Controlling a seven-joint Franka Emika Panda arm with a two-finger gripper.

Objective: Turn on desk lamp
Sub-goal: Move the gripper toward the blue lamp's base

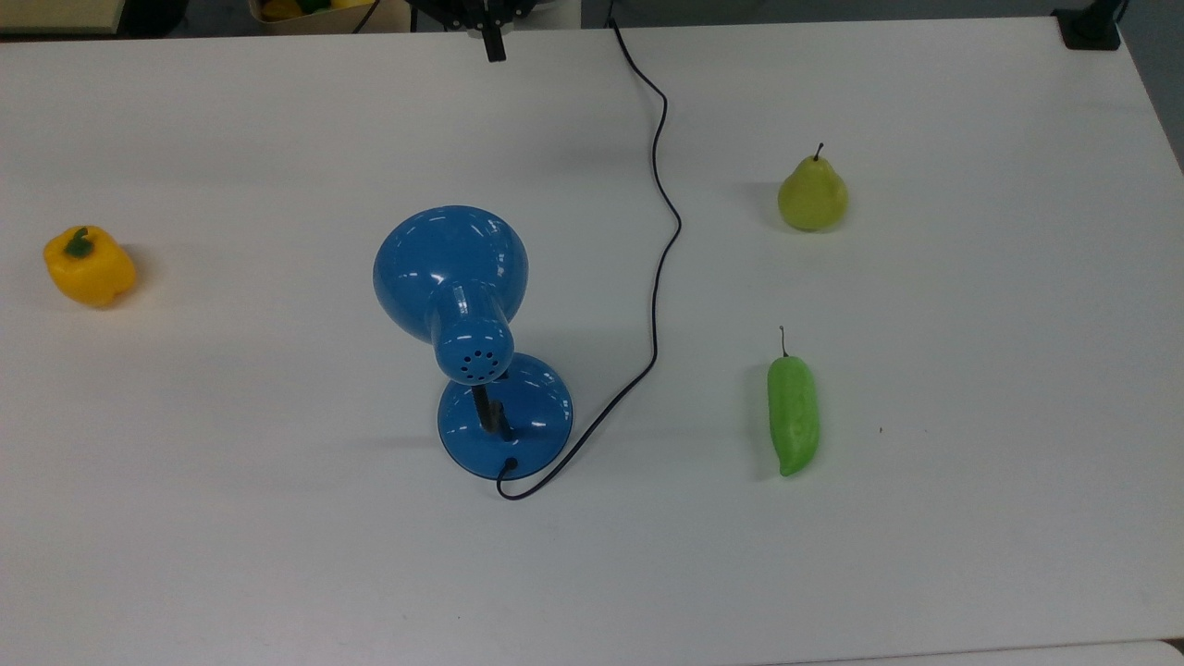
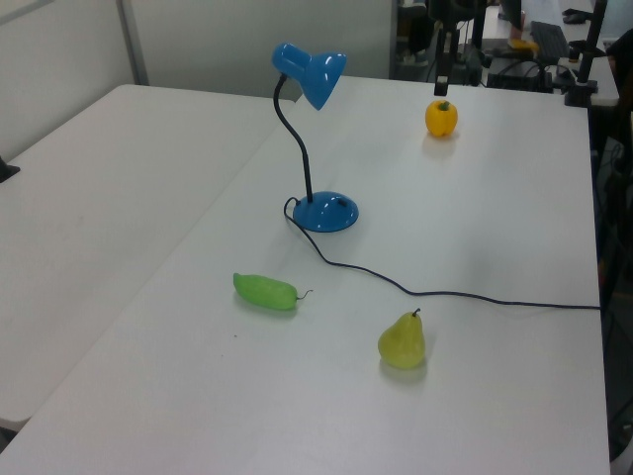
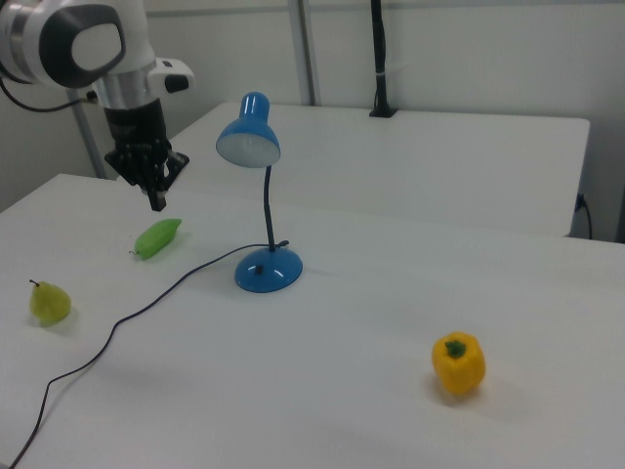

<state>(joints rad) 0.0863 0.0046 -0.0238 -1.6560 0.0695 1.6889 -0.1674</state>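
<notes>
— Where is your gripper (image 1: 495,44), and how do the jaws stand?

— It is at the top edge of the top view, a little left of the middle, above the far border of the white table (image 1: 277,555). In the right view it (image 3: 156,199) hangs in the upper left of the frame and points down, clear of the table surface. My two fingers are pressed together into one dark tip, and there is nothing between them.

— And the lamp (image 1: 450,268)?

— It stands near the middle of the top view, well apart from my gripper. Its round blue base (image 1: 505,416) sits flat on the table, and the thin black neck (image 2: 297,148) rises from it and bends over. The shade (image 3: 249,142) is tilted downward, toward the right view's left. I touch no part of the lamp.

— What about the cord (image 1: 659,240)?

— It leaves the lower edge of the base, curls, and runs in waves up to the top edge of the top view, just right of my gripper.

— Other things on the table?

— A yellow pepper (image 1: 89,266) at the top view's left, and a pear (image 1: 812,194) and a long green vegetable (image 1: 794,416) at the top view's right. All three lie apart from the lamp.
</notes>
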